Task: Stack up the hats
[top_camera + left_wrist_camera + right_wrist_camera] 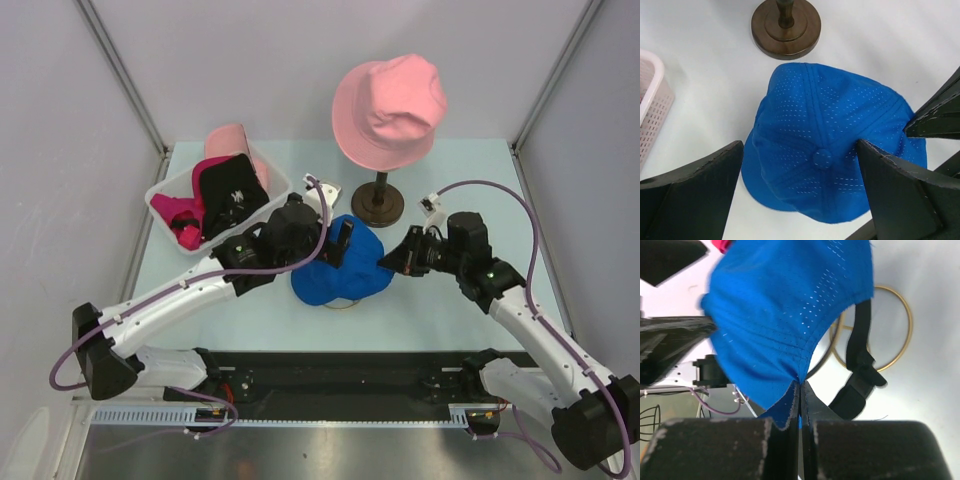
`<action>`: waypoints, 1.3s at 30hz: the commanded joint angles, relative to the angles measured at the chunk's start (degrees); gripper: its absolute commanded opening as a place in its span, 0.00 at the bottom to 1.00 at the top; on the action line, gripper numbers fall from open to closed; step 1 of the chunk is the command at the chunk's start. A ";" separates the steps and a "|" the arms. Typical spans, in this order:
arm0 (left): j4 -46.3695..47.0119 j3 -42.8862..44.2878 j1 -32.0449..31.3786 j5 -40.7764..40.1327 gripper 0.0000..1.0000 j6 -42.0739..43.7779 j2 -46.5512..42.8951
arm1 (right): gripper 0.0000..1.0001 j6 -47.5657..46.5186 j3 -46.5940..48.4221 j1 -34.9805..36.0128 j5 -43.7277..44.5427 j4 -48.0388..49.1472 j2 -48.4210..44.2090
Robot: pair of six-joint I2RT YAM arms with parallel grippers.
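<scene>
The royal-blue cap (340,268) is up above the middle of the table between both grippers. My right gripper (392,260) is shut on its rear edge (801,386) and lifts that side; the cap's black strap (860,365) hangs free. My left gripper (336,246) is open above the cap's crown (830,150), with one finger (695,190) on each side and not touching it. The salmon-pink bucket hat (390,105) sits on top of the stand at the back. The magenta cap (183,215) and the light-pink cap (238,140) are in the white basket (160,190).
The stand's round wooden base (378,205) is just behind the blue cap and also shows in the left wrist view (786,27). A gold ring (897,330) lies on the table under the cap. A black item (230,185) is in the basket. Walls enclose three sides.
</scene>
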 commanded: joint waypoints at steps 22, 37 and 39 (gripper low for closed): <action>1.95 2.53 0.89 -1.09 1.00 -1.81 0.04 | 0.13 1.68 -7.60 0.31 1.63 7.04 5.50; 2.83 3.05 0.89 0.05 1.00 -0.49 -1.10 | 0.82 -0.96 -2.15 -4.43 1.54 -9.13 -9.52; 2.83 4.19 0.89 0.14 1.00 -0.49 -1.10 | 0.83 -0.87 -1.63 -4.70 1.19 -8.87 -9.26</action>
